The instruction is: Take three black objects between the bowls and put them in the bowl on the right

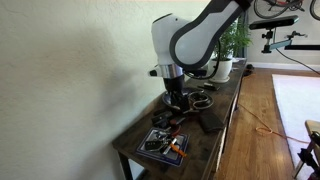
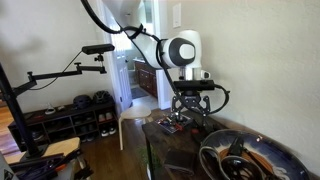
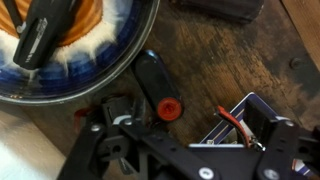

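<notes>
Gripper (image 2: 191,112) stands above the surface (image 3: 235,60) with its jaws spread wide and nothing between them, as an exterior view shows. In the wrist view the nearest task item is a black cylinder (image 3: 153,82) with a red end (image 3: 168,108), lying flat on the wood just right of the blue-rimmed bowl (image 3: 125,55) with its far end against the rim. Judgement: it looks like a marker or small tool, so it should be light, rigid, smooth and prone to roll. The sound hold is across the mid-barrel with the jaws square to its length, not on the red end. A second dark object (image 3: 222,8) lies farther off at the far edge of the view, only partly visible. Contents of the bowl: one long black item (image 3: 45,35) rests on the orange and white interior, and a second, thin black item shows beside it. A small open box (image 3: 262,118) to the right holds an orange strip (image 3: 232,120). The rest of its contents are unclear.
</notes>
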You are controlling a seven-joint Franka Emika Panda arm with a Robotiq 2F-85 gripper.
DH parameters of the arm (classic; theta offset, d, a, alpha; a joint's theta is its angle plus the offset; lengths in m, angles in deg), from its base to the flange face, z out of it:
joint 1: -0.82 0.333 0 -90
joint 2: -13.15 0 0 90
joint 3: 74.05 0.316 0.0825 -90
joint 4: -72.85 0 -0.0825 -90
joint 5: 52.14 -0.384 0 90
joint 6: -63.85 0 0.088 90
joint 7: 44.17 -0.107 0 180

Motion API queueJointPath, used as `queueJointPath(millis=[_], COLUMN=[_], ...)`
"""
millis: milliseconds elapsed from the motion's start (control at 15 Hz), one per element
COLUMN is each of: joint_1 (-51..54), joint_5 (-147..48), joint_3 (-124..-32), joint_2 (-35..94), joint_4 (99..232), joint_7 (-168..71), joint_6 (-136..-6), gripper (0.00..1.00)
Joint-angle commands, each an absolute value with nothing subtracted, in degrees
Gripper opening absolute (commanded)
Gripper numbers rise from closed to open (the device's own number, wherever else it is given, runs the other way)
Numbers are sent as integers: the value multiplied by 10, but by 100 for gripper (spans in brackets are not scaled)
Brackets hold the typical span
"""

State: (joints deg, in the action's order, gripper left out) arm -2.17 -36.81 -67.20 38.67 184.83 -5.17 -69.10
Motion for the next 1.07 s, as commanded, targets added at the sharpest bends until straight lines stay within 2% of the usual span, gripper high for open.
queueJointPath(millis=[0, 1000], joint_1=[-16, -20], joint_5=[-372, -364], joint_3=[-677, -683], joint_2=[393, 438], joint_4=[1846, 1839], joint_7=[-40, 45], joint_6=[-693, -723], gripper=[100, 100])
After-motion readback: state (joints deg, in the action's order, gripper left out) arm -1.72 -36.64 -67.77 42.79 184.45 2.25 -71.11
